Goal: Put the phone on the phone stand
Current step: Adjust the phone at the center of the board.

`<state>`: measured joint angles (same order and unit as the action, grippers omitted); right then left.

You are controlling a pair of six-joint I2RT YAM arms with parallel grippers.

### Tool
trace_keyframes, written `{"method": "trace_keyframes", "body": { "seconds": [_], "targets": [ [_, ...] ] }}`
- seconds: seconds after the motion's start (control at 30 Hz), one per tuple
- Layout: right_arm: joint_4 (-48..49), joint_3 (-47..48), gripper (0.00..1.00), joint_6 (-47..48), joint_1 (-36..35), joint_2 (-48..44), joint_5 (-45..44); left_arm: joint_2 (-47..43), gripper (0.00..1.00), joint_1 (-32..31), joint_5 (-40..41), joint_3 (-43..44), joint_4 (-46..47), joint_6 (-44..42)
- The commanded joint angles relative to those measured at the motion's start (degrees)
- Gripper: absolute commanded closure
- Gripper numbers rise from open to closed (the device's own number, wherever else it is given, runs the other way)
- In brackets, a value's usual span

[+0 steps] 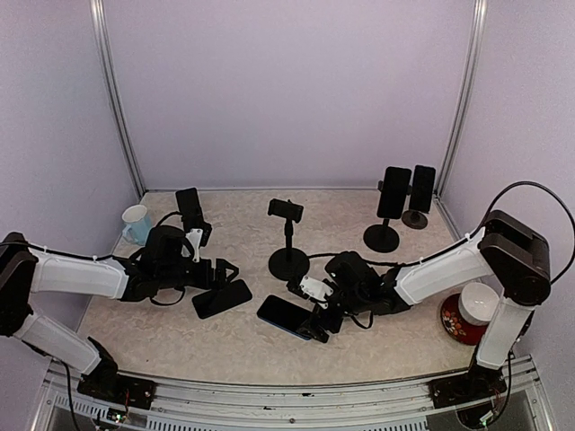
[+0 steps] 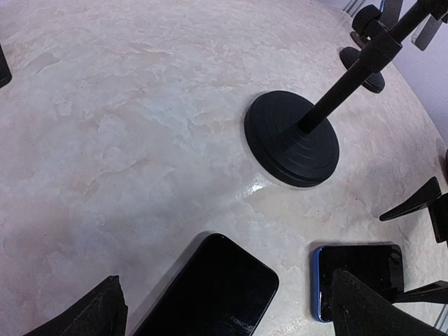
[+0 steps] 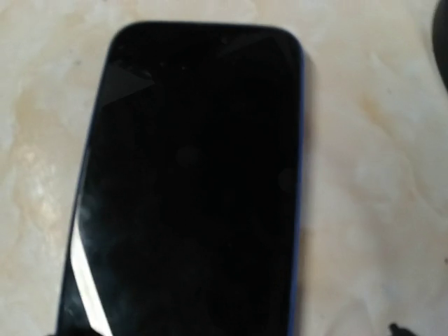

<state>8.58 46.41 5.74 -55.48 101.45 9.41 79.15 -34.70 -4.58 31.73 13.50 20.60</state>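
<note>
Well, over on the left a pale mug [image 1: 135, 224] is sitting by the wall, out of the way. Next along, the left gripper [image 1: 221, 274] is hovering low over the table [image 1: 243, 224] with its jaws spread wide and nothing between them. A black phone [image 2: 210, 287] is lying flat on the table just under and ahead of its fingertips [image 2: 98, 315].

In the middle, the empty stand [image 1: 287, 259] is waiting upright on its round base, its clamp at the top holding nothing as far as I can tell. It is standing behind the two flat phones.

In front of it a blue-edged phone [image 3: 189, 182] is lying face up on the table, near the stand's base but not touching it. The right gripper [image 1: 321, 321] is hanging right over the near end of this phone, also fully spread and gripping nothing; its wrist camera is showing almost nothing but the dark screen.

Further right, two loaded stands [image 1: 395, 202] are already carrying phones at the back corner, and a bowl [image 1: 476, 301] is resting on a red plate [image 1: 449, 325] by the right arm's base.

So I would say the job is at the reaching stage: no phone is lifted yet. The next move probably calls for the right arm dropping a little, pinching the blue-edged phone across its narrow sides, and raising it level toward the clamp. A flat phone offers little edge to catch, so the fingers could slip.
</note>
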Motion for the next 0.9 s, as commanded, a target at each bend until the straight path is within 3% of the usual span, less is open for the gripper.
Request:
{"method": "trace_keyframes", "body": {
  "seconds": [0.0,0.5,0.87],
  "targets": [
    [-1.61,1.96,0.0,0.89,-0.99,2.07,1.03,0.07,0.01,0.27,-1.08,-0.8,2.42,0.23],
    [-2.78,3.84,0.0,0.58,-2.29,4.7,4.4,1.15,0.01,0.16,-1.42,-1.13,3.55,2.12],
    [-6.07,6.27,0.0,0.93,-3.42,8.12,-2.54,1.37,0.01,-0.15,-1.5,-1.13,3.76,2.46]
  ]
}}
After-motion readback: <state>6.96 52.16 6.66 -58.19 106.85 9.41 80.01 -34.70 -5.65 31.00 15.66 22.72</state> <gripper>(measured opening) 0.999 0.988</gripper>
